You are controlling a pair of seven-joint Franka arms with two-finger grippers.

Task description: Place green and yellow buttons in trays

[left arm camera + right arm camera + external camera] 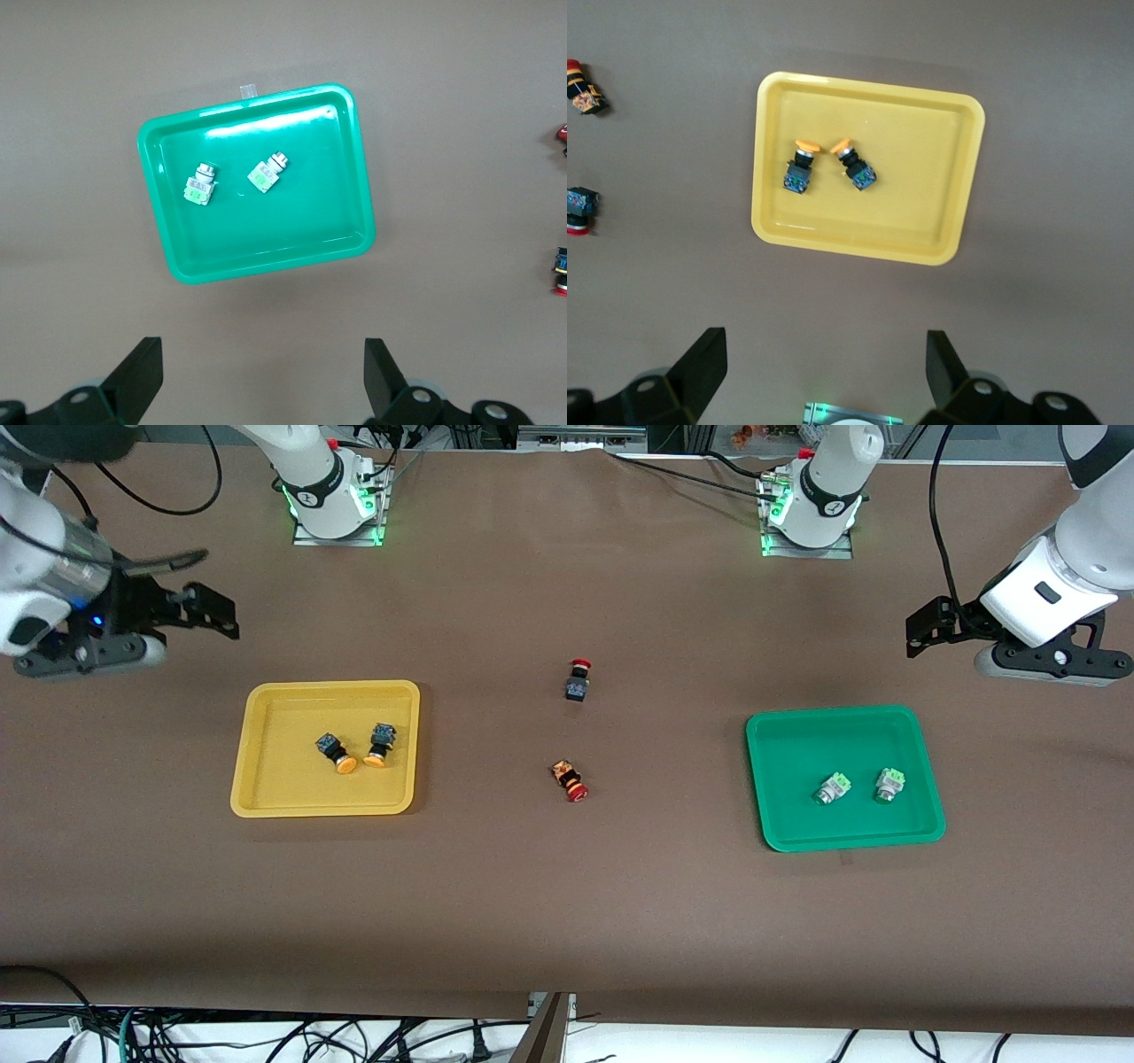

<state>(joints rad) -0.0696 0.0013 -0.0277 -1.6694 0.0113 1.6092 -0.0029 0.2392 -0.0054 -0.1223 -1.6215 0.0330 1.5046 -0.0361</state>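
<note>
Two orange-yellow capped buttons point(335, 752) point(379, 746) lie in the yellow tray point(292, 779); the right wrist view shows them point(801, 168) point(853, 166) in that tray point(921, 177). Two silvery buttons with light-green ends point(832, 789) point(889, 784) lie in the green tray point(815, 744); the left wrist view shows them point(200, 184) point(267, 172) in that tray point(292, 230). My right gripper point(217, 613) point(826, 367) is open and empty, up over bare table at the right arm's end. My left gripper point(923, 633) point(263, 372) is open and empty, up over bare table at the left arm's end.
Two red-capped dark switches point(578, 680) point(570, 779) lie on the brown table between the trays. The arm bases point(332, 491) point(815, 500) stand along the table's edge farthest from the front camera. Cables hang below the table's near edge.
</note>
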